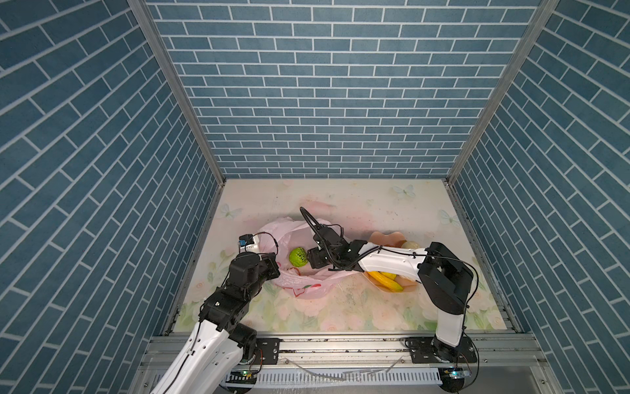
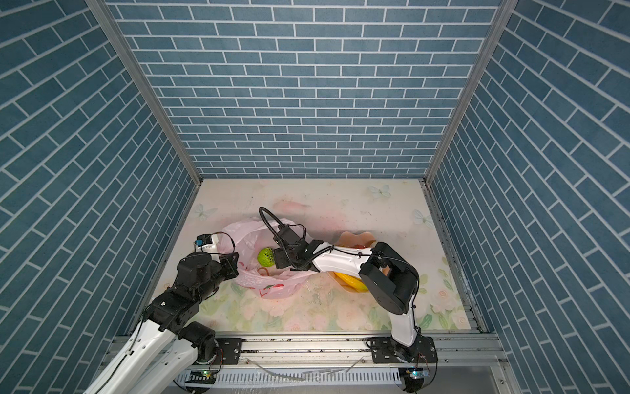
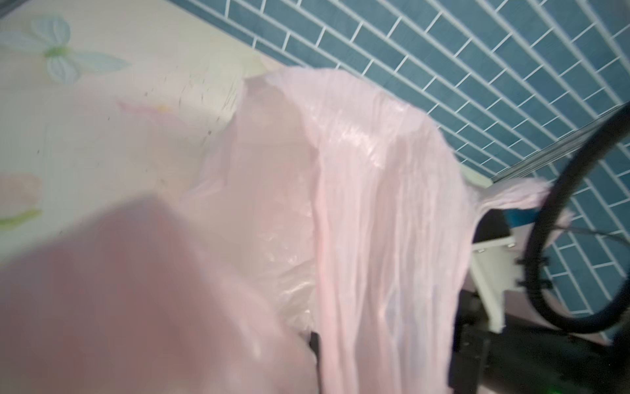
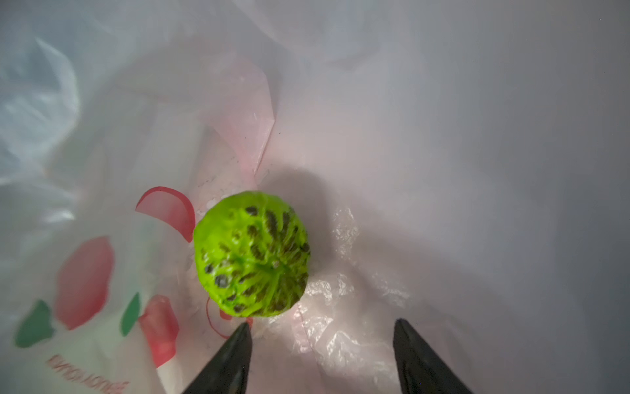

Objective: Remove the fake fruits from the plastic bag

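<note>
Right wrist view: right gripper (image 4: 321,322) wide, empty, beside green ball (image 4: 251,254); left gripper (image 1: 275,267) clamps plastic bag (image 1: 301,287).

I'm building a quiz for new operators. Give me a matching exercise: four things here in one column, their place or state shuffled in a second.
Things:
1. green fruit
2. banana
3. left gripper
4. right gripper

Places or states:
A. open, inside the plastic bag
B. in the peach bowl
C. shut on the bag
D. lying loose in the bag, ungripped

Pairs: 1-D, 2-B, 3-C, 4-A.
</note>
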### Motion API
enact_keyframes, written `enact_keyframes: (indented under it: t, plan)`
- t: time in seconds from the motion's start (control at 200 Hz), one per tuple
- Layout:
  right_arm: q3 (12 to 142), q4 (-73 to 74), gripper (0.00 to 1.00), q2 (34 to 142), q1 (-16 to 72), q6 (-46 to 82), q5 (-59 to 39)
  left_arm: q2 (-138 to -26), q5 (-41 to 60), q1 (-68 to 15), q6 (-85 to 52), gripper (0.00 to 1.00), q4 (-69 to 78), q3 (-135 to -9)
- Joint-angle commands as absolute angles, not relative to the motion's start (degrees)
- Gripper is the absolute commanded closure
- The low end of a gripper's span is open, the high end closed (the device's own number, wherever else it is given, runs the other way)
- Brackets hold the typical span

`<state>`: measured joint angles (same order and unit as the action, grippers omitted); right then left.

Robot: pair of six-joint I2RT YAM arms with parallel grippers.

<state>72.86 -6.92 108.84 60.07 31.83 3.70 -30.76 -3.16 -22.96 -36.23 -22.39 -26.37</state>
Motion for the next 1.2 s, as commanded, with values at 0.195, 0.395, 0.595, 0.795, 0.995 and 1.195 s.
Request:
enact_keyframes:
  t: [0.195,0.395,0.595,0.795,0.995,1.195]
  plan:
    - [77.35,-10.81,0.31,107.75,60.91,29.49,3.54,-27.38,-9.94,-29.00,-40.16,0.99,-23.98,-19.29]
    - [79.63,-10.97,0.29,109.47,61.10,30.47,5.77,-28.06,-13.84,-34.08,-41.53,0.99,-23.00,-17.84]
    - [82.93,-10.93,0.24,112.54,61.08,30.82,6.77,-29.19,-13.45,-34.91,-41.71,0.99,-21.64,-17.28]
    - [86.60,-12.65,0.20,116.03,61.08,30.42,6.05,-27.45,-13.28,-34.90,-41.62,0.99,-22.62,-16.56]
    - [88.68,-13.40,0.17,118.36,61.00,30.33,5.07,-26.08,-12.99,-34.90,-42.34,0.99,-22.93,-15.58]
    - [90.00,-13.45,0.15,119.78,61.00,30.42,2.93,-26.26,-12.57,-34.91,-42.61,0.99,-22.55,-14.89]
